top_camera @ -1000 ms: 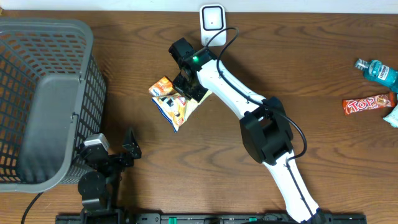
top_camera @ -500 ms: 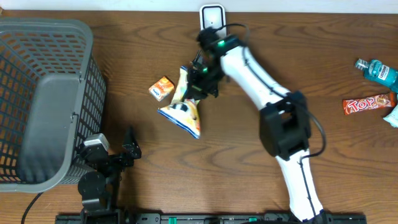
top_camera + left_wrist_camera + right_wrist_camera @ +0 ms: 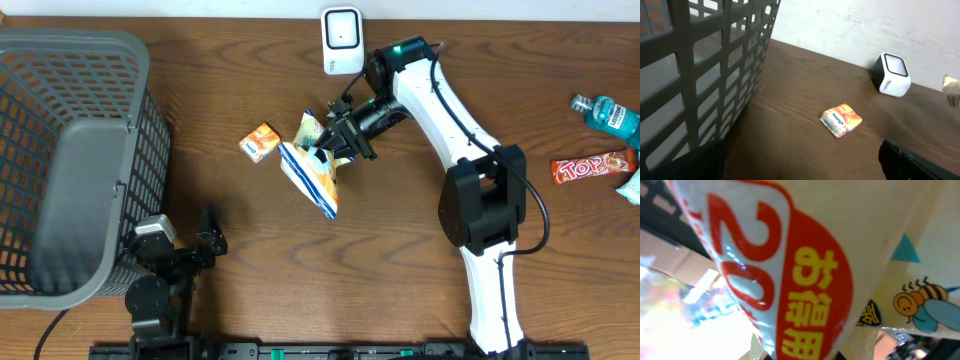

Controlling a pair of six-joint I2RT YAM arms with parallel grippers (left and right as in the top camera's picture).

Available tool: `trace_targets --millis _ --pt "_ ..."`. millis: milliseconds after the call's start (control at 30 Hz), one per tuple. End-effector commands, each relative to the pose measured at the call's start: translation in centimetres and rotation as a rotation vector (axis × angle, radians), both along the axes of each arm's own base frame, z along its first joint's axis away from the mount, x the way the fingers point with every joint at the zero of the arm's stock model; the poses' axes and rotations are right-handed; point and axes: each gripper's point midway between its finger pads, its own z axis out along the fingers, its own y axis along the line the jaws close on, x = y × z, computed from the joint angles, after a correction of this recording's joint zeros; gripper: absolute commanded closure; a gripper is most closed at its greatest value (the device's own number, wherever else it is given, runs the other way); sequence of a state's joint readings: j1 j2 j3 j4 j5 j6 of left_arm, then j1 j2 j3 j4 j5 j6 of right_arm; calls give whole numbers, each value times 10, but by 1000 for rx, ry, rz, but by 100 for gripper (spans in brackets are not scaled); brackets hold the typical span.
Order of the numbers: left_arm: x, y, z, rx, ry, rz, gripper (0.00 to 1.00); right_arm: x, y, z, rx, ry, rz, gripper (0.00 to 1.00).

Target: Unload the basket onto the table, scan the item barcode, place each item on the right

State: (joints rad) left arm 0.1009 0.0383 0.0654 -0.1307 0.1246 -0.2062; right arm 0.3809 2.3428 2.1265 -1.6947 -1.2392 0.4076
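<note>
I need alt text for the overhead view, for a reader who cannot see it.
The right gripper holds a snack bag over a wooden table, close to a white scanner. A small orange packet lies beside the bag, and a grey basket stands at the left edge.

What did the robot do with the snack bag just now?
The right gripper, shut on the snack bag, swung it to the right, away from the orange packet, turning it. The left gripper, basket, packet and scanner stayed put.
</note>
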Motion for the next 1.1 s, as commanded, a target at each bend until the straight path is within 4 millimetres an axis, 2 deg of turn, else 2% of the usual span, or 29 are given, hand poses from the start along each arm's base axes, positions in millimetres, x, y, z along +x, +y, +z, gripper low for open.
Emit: trace_targets --millis 0,100,267,467,600,667,800,1000,1067 --pt "0 1 -14 0 33 3 2 -3 1 13 -101 214 -83 99" --pt "0 1 -14 0 33 3 2 -5 -5 -1 -304 410 -161 99" --pt "0 1 -14 0 33 3 2 -1 -8 1 -428 675 -277 99" --pt "0 1 -14 0 33 3 2 10 -22 0 -587 1002 -444 99" --pt "0 1 -14 0 33 3 2 15 -39 -14 -751 1161 -583 99" --pt "0 1 -14 0 33 3 2 17 -46 -20 -800 1181 -626 99" --pt "0 1 -14 0 33 3 2 19 -41 -11 -742 1206 -598 99" --pt "0 1 -14 0 33 3 2 24 -41 -15 -620 924 -502 99" --pt "0 1 -14 0 33 3 2 24 -41 -15 -613 916 -499 98"
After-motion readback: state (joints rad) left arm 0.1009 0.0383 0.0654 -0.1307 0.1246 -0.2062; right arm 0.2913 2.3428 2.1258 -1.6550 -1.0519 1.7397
